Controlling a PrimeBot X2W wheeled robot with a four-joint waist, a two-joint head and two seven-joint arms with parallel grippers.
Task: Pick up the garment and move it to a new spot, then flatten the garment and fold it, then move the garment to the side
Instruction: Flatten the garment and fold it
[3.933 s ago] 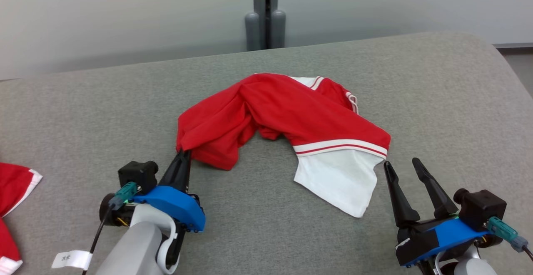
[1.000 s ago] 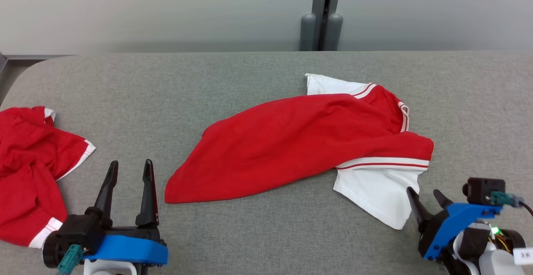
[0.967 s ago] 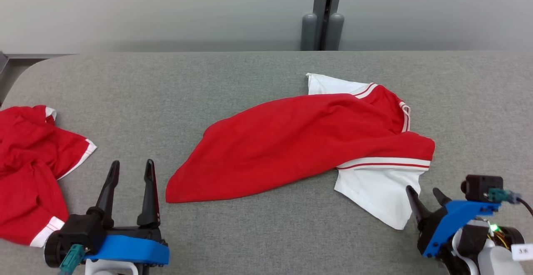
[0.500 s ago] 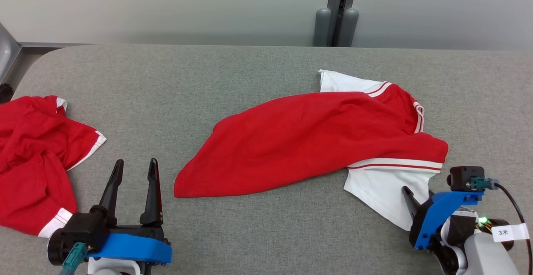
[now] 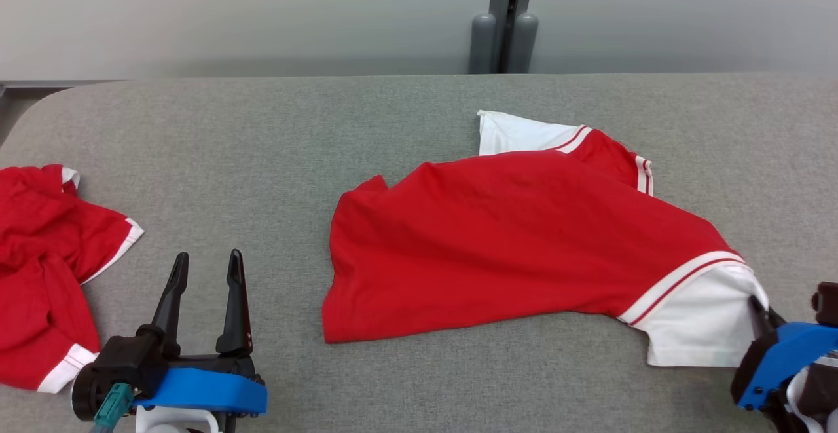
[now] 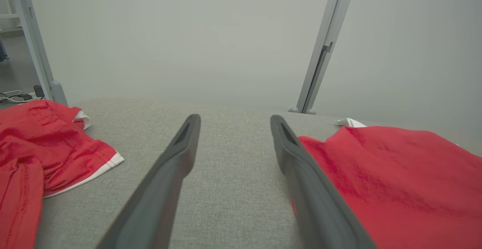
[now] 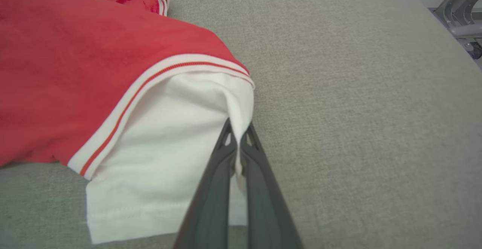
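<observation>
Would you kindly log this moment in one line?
garment: on table | right claw: shut on white sleeve | left claw: open, empty

Setting is reading as a robot test lab, probably. A grey felt-covered work table (image 5: 262,125) is filling the lower frame. Plain pale partition panels (image 5: 229,14) are standing behind it, with a grey metal post (image 5: 504,20) joining them at top centre. Loose cables (image 6: 13,96) are trailing at upper left of the left wrist view.
</observation>
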